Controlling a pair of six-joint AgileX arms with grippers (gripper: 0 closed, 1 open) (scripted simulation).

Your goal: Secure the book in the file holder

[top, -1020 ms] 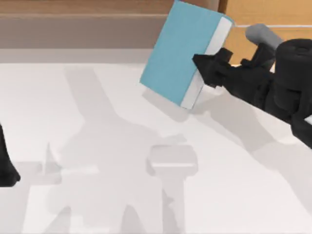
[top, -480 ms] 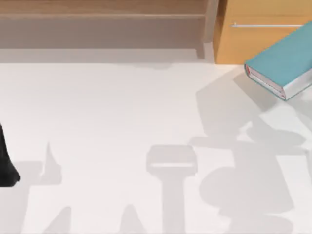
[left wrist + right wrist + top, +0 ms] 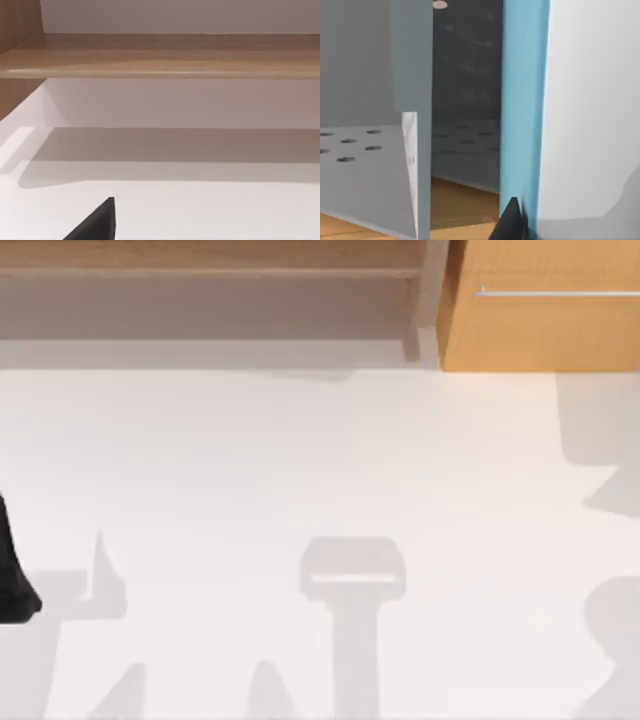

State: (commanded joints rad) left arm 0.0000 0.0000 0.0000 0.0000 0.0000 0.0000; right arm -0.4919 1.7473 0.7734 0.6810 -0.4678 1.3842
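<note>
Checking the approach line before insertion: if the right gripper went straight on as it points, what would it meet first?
Probably the file holder: its grey perforated walls stand just beyond the book in the right wrist view. Depth is unclear, so I can't judge the clearance.

From my left wrist camera I see the white table running out to a pale back wall; a wooden shelf spans the wall above it and throws a broad shadow onto the surface; a wooden side panel stands at one end; a black fingertip of my left gripper pokes in over the table.
</note>
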